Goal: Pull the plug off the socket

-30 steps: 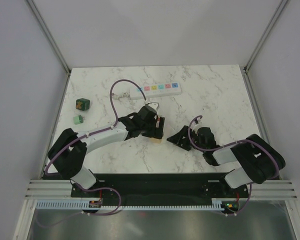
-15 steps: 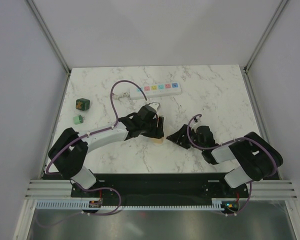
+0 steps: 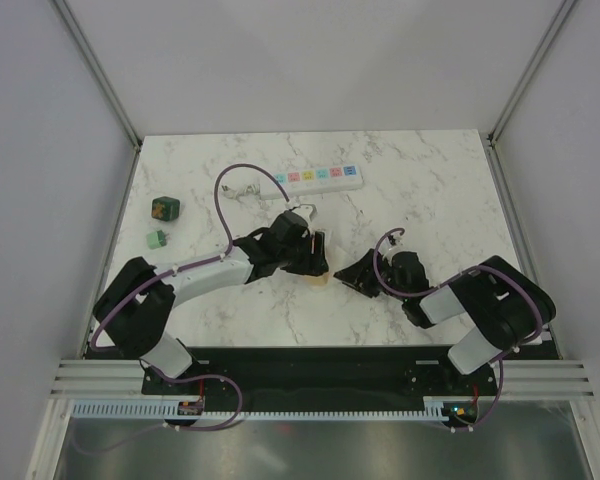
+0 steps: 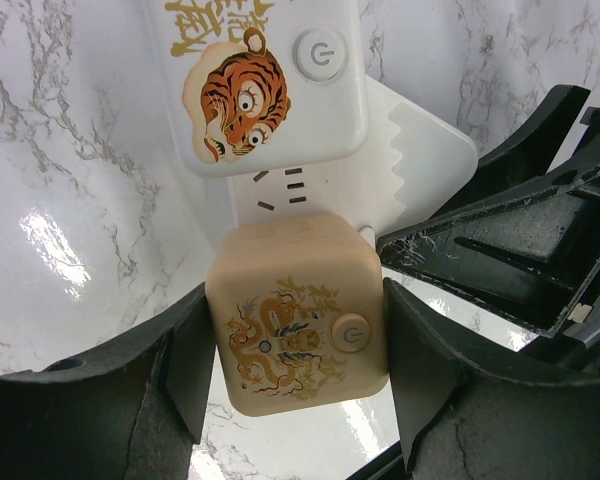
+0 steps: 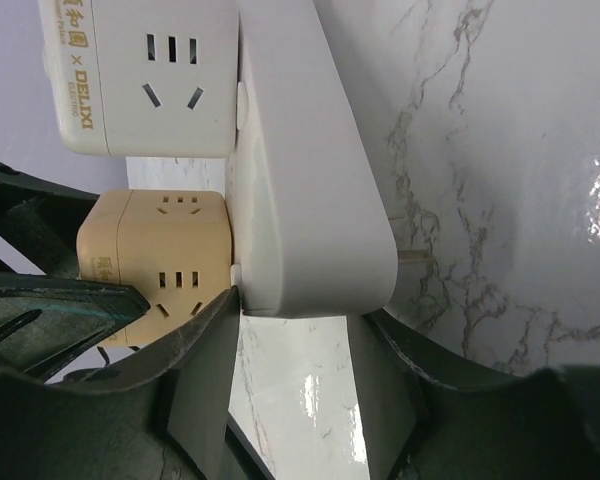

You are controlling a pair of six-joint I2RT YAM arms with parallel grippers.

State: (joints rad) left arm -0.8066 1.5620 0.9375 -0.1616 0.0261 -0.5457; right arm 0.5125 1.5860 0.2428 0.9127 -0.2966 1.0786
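The dark green plug (image 3: 164, 208) lies loose at the table's left, apart from the long pastel socket strip (image 3: 320, 176) at the back. My left gripper (image 4: 295, 372) is shut on a beige dragon-printed cube adapter (image 4: 298, 340), which sits plugged into a small white block (image 4: 420, 160). A white tiger-printed cube (image 4: 260, 80) is plugged in beside it. My right gripper (image 5: 295, 370) is closing on the white block's (image 5: 310, 180) end, with the beige cube (image 5: 165, 255) to its left. Both grippers (image 3: 318, 260) (image 3: 352, 272) meet at mid-table.
A small bright-green block (image 3: 157, 238) lies near the dark green plug. The strip's cord stub (image 3: 242, 190) curls at its left end. A metal prong (image 5: 412, 257) sticks out from the white block's back. The right gripper's fingers (image 4: 510, 250) show in the left wrist view.
My right gripper has slid slightly left, up to the white block. My left gripper with the beige cube has shifted a little.
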